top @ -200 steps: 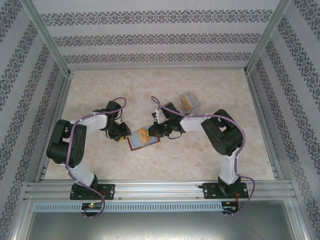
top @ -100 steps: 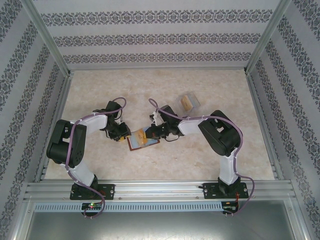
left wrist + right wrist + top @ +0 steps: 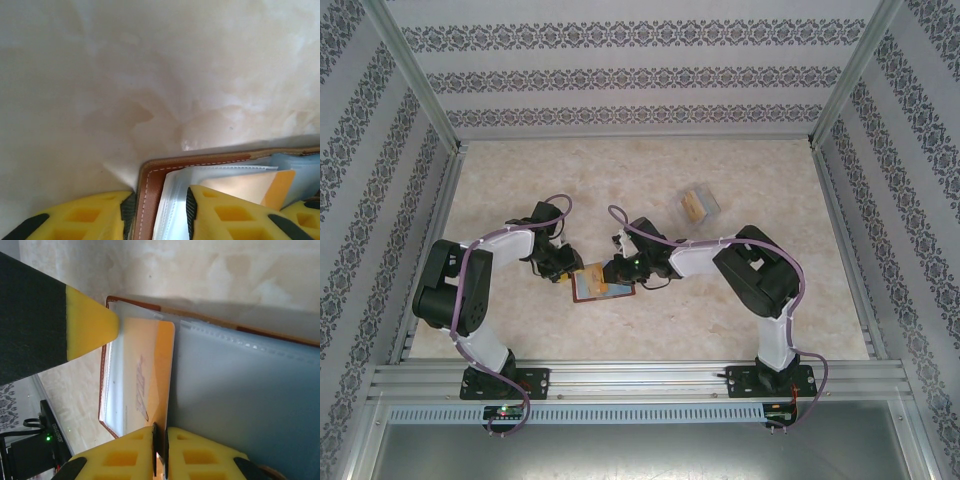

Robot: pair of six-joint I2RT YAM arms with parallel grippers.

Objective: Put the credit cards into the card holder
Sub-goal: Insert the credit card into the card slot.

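Currently, the card holder (image 3: 603, 287) lies open and flat on the worktop (image 3: 520, 180), near its middle and between the two arms. Its reddish-brown leather rim frames the clear sleeves and a blue-grey inner page.

Left gripper (image 3: 159, 205): positioned at the left edge of the card holder. In the left wrist view its jaws stand partly apart. The stitched leather edge and the sleeve ends fill the gap, and the jaws are open around that edge.

Right gripper (image 3: 160, 432): positioned at the right side of the open holder. In the right wrist view its jaws are almost together, leaving a thin slit. The near end of the orange card (image 3: 150, 365) runs into that slit, and the jaws are slightly open around the card.

Orange card: it lies on the left page of the holder. Most of its face sits under a clear sleeve. A bare orange strip shows along the side next to the blue-grey page.

A clear plastic box (image 3: 698, 204) containing tan cards rests on the worktop. It is beyond the right gripper and well apart from the card holder.
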